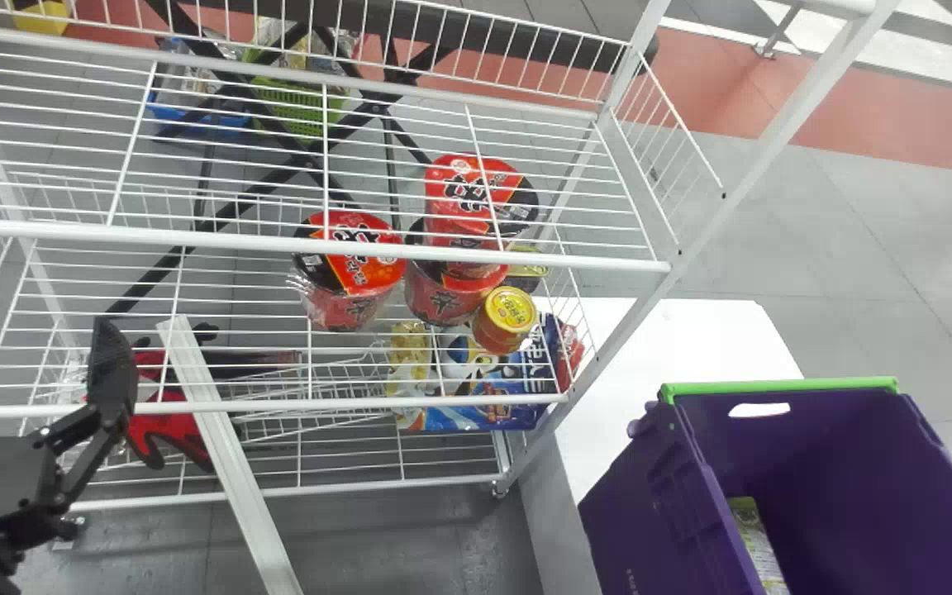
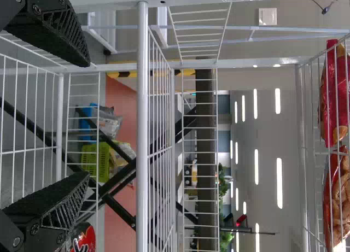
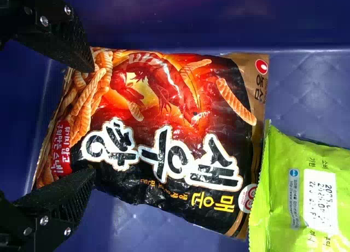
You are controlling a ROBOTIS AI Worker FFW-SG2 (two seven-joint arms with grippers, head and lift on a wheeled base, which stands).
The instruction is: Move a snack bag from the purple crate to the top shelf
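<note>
Right fingers (image 3: 68,44) parted wide, astride black snack bag (image 3: 164,137), perhaps touching it, green packet (image 3: 281,181) alongside, both in purple crate (image 1: 641,512)

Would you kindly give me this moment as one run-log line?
right tool: open at dark snack bag in purple crate; green bag: beside it; left tool: open by wire rack; transfer: not yet made

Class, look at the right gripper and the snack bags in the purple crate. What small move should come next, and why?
Probably close the right gripper gently: its jaws stand open over opposite edges of the black-and-orange bag in the purple crate, and the green bag lies outside them.
</note>
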